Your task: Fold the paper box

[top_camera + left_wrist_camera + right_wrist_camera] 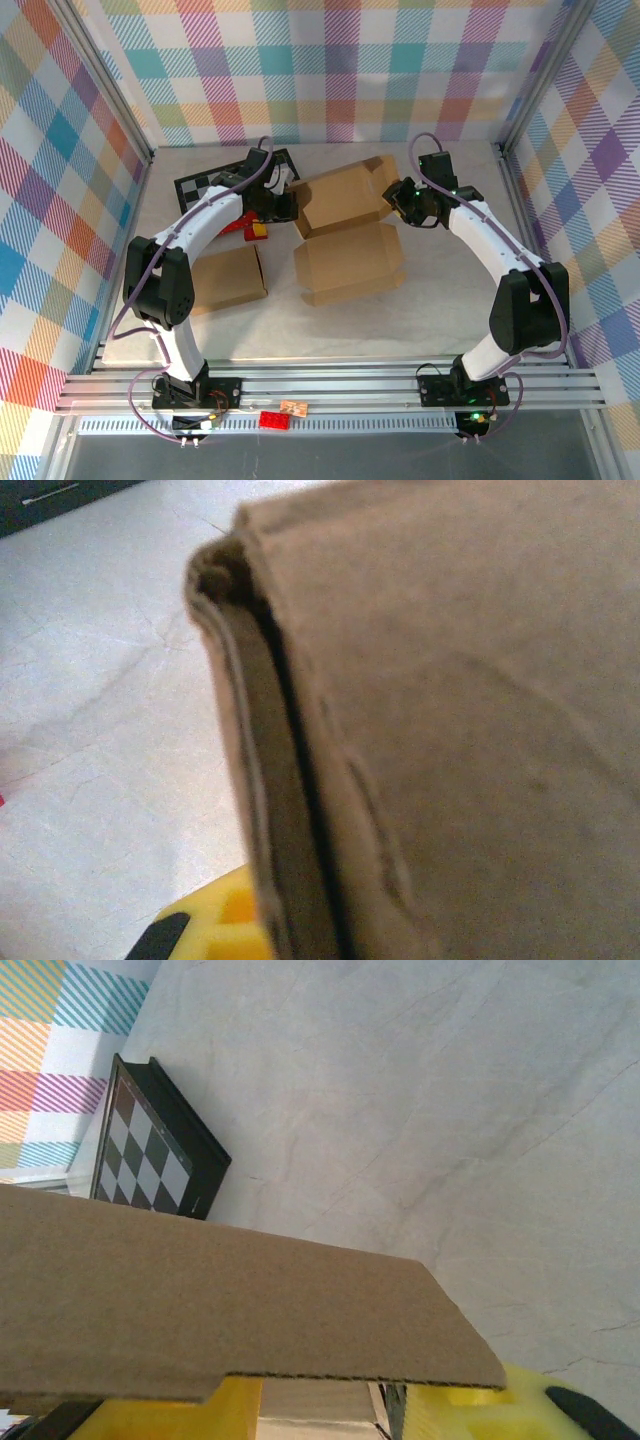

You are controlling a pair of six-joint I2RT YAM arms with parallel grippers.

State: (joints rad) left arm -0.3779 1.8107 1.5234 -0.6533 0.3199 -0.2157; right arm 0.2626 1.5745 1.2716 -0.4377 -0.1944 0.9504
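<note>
Top external view, paper box (350, 262) lying open between both grippers, left gripper (282, 206) pinched shut on the box's left wall, right gripper (397, 205) at the right flap, jaws apart, flap lying across its yellow fingers (170, 1415)

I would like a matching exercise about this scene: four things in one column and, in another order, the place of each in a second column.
Things:
1 paper box
2 checkerboard
3 separate cardboard piece
4 red brick

Places:
A on the near rail
B far left of the table
C middle of the table
D near left of the table

Pairs: 1-C; 2-B; 3-D; 4-A
</note>
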